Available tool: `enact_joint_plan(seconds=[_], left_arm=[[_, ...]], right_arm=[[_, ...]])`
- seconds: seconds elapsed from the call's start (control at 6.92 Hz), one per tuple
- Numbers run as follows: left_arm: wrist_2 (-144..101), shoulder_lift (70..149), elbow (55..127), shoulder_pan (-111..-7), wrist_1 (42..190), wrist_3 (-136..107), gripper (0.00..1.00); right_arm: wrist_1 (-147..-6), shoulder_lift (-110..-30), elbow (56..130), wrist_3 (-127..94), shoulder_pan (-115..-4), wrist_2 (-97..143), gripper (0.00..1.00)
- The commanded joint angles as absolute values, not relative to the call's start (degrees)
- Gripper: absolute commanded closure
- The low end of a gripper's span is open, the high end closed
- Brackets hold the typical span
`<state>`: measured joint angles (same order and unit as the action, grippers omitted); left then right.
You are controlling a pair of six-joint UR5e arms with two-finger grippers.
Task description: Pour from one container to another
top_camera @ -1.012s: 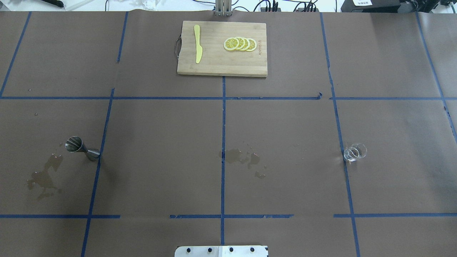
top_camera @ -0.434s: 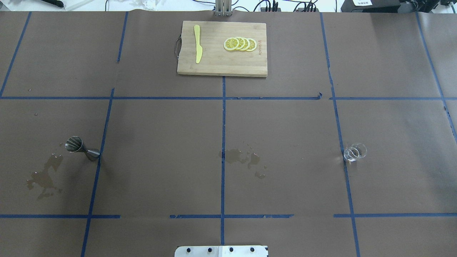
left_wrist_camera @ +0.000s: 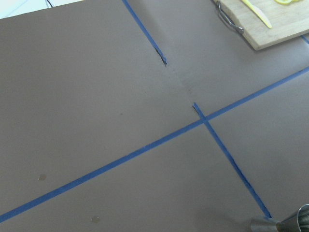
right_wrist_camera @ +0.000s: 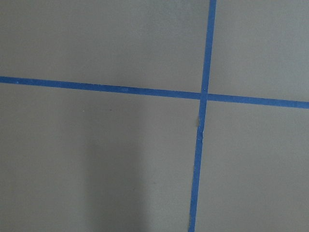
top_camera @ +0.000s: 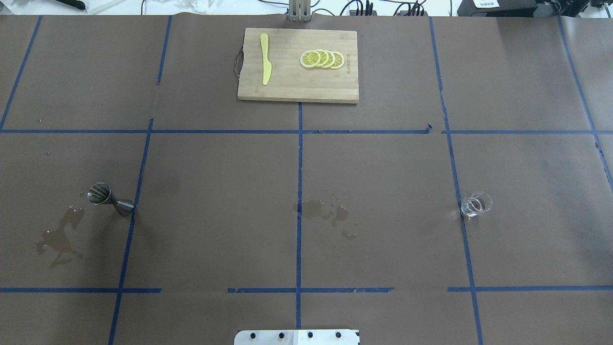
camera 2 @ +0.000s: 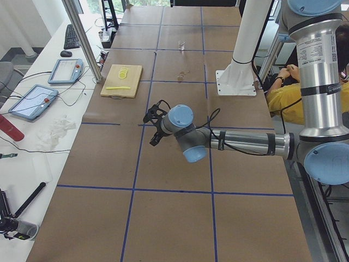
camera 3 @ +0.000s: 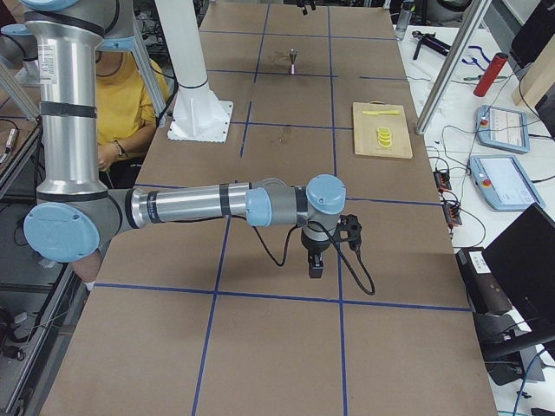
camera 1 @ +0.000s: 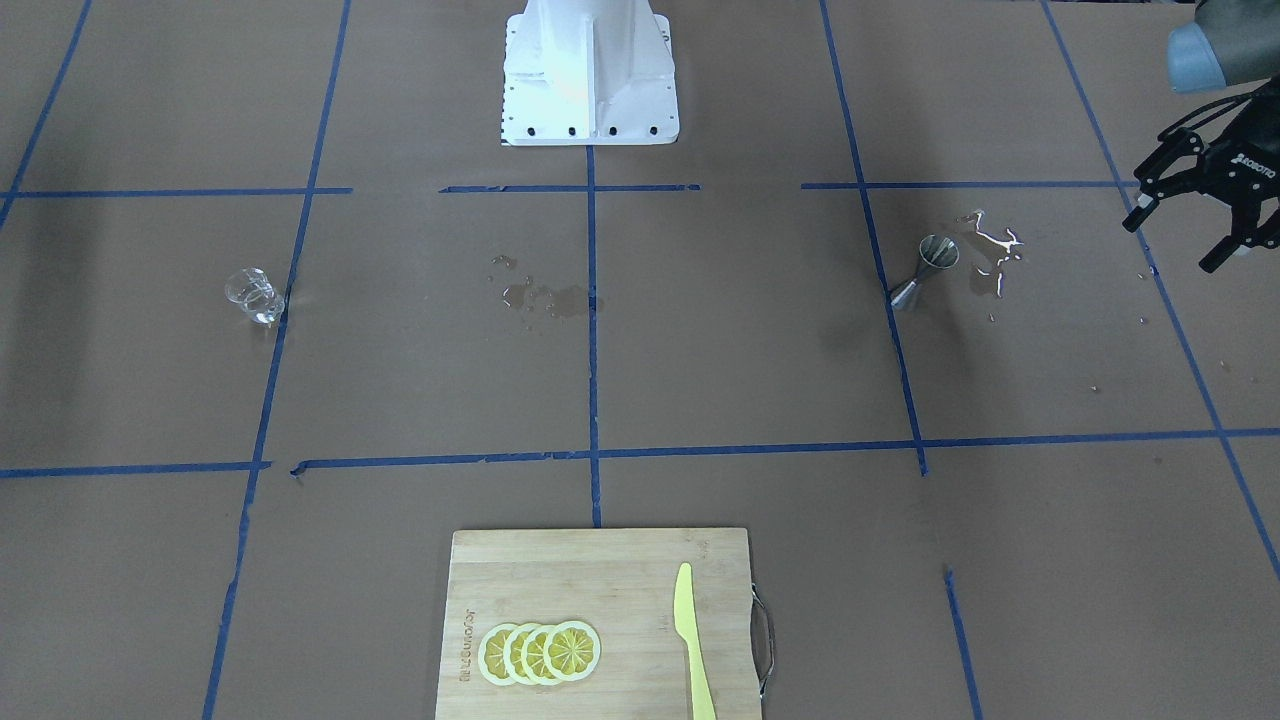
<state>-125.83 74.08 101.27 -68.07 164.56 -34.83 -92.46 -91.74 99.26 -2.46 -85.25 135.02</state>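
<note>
The clear glass cup [top_camera: 476,204] stands alone on the table's right side, also seen in the front-facing view [camera 1: 255,297]. The steel hourglass jigger [top_camera: 110,200] stands upright on the left side beside a blue tape line [camera 1: 925,270], and its base shows at the lower edge of the left wrist view [left_wrist_camera: 289,223]. My left gripper [camera 1: 1175,240] hovers open and empty at the table's left end, well outboard of the jigger. My right gripper [camera 3: 316,260] shows only in the exterior right view, far from the cup; it is open.
A wooden cutting board [top_camera: 297,91] with lemon slices [top_camera: 322,59] and a yellow knife [top_camera: 265,58] lies at the far centre. Wet spills [top_camera: 60,237] mark the paper near the jigger and at mid-table [top_camera: 325,213]. A person in yellow [camera 3: 126,113] sits behind the robot base.
</note>
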Motion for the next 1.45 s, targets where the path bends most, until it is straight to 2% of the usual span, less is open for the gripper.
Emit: enact_joint_plan(seconds=[0.0,0.14,0.29,0.43,0.72,0.87,1.3], left_arm=[[-118.0,72.1,102.3,-59.8,173.3,-44.5,0.02],[-108.0,72.2,103.8,-52.5,173.2,-45.4,0.05],[-103.5,71.7,105.2,-49.6,173.5,-47.4,0.06],[-102.1,71.5,106.3,-48.6,173.5,-48.8,0.14],[-84.1,69.1,107.5,-38.8,173.5,-50.7,0.15],[-69.3,67.7,107.7,-29.2,173.3,-50.5,0.14],[-60.0,67.0,108.4,-18.2,176.9,-54.5,0.08]], right_arm=[[-92.5,-91.8,99.7,-2.5,-85.3,135.2,0.0],[-92.5,-91.8,99.8,-2.5,-85.3,135.1,0.0],[-92.5,-91.7,99.7,-2.5,-85.3,135.0,0.0],[-92.5,-91.8,99.8,-2.5,-85.3,135.1,0.0],[-92.5,-92.0,99.8,-2.3,-85.3,135.2,0.0],[-92.5,-91.9,99.9,-2.3,-85.3,135.1,0.0],[-92.5,-92.0,100.4,-2.3,-85.3,135.1,0.0]])
